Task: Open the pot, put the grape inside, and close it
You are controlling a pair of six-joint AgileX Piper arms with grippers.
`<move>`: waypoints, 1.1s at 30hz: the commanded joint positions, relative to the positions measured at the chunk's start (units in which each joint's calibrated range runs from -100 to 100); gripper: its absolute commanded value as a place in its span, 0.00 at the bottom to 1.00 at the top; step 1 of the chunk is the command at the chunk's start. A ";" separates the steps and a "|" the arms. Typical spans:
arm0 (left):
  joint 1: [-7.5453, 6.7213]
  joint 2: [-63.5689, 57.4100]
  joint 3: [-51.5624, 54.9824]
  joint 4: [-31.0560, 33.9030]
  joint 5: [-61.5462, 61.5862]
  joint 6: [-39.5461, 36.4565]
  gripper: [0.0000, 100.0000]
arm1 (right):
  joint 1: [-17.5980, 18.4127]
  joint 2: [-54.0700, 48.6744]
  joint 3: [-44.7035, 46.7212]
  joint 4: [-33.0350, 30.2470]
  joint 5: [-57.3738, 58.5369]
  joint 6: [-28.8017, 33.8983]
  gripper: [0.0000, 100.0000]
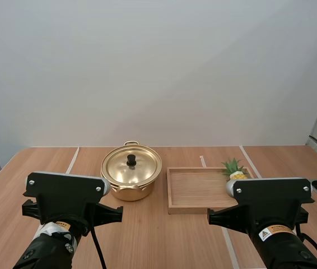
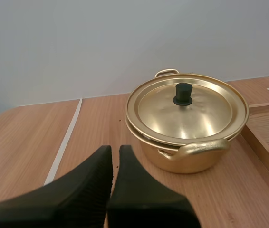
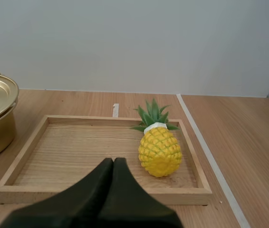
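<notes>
**Opening step not yet begun**

The left fingers (image 2: 110, 159) are lying clenched on nothing, facing the gold pot (image 2: 191, 159). The right fingers (image 3: 113, 164) are pressing together, empty, before the wooden tray (image 3: 30, 145). The pot is sitting on the bench (image 2: 30, 137), its lid (image 2: 206, 111) seated and its black knob (image 2: 183, 93) upright. Instead of a grape, a yellow pineapple (image 3: 159, 151) with green leaves is lying in the tray. Next, I judge, fingers must part and grip the knob.
</notes>
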 commanded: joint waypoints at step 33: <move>-4.49 -10.04 0.00 16.89 -0.54 -0.57 0.12 | 0.84 -1.61 0.10 0.07 -0.68 -0.64 0.00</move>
